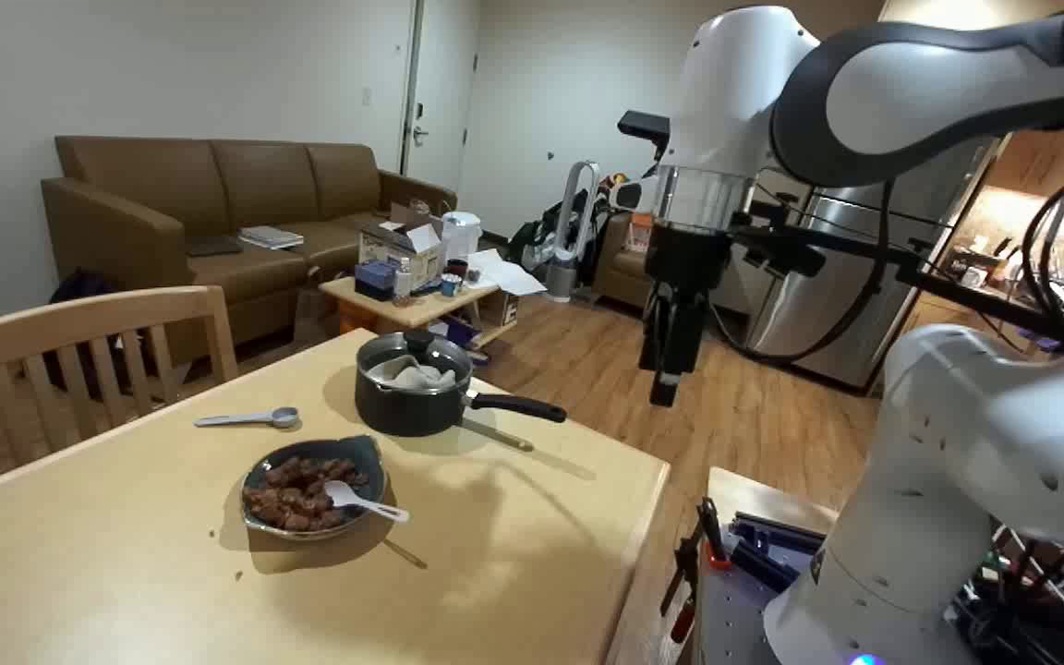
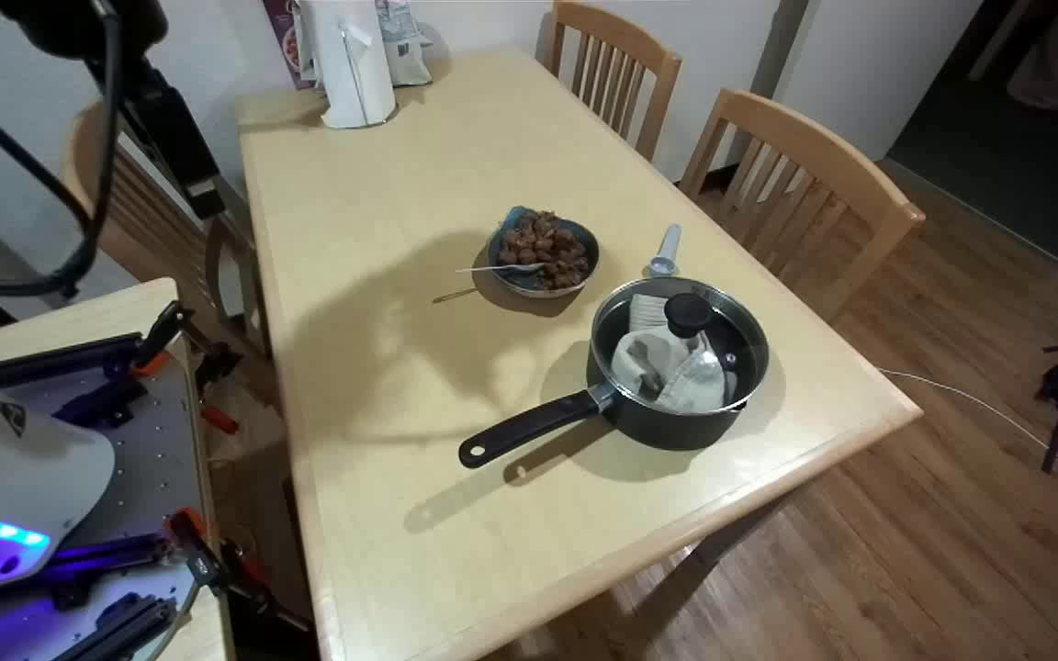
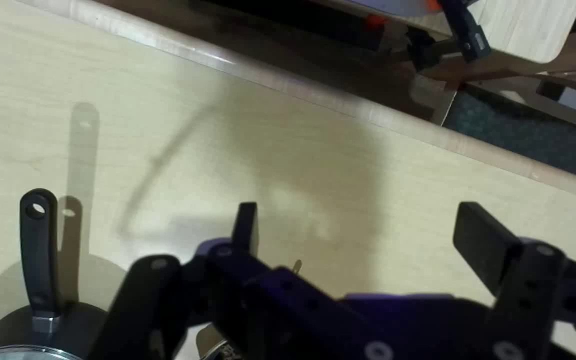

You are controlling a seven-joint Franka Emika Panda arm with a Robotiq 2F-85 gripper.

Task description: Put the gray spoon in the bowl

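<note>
The gray spoon lies flat on the table beyond the bowl, near the pan; it shows in both exterior views (image 1: 246, 419) (image 2: 667, 248). The bowl (image 1: 368, 459) (image 2: 555, 292) is shallow, with a dark bluish inside and reddish-brown chunks in it. A whitish spoon (image 1: 368, 503) (image 2: 503, 268) rests in the bowl, its handle over the rim. A small piece of the bowl's rim (image 3: 214, 348) shows at the bottom of the wrist view. My gripper (image 1: 666, 383) (image 2: 201, 188) (image 3: 358, 222) is open and empty, high up near the table's edge, away from the bowl and gray spoon. The gray spoon is out of the wrist view.
A black pan (image 1: 412, 406) (image 2: 676, 427) with a glass lid and cloth-like things inside stands beside the bowl; its handle (image 3: 40, 250) points toward the robot's side. A paper towel roll (image 2: 354, 64) stands at a table end. Chairs (image 1: 89, 342) (image 2: 795, 174) stand along the table.
</note>
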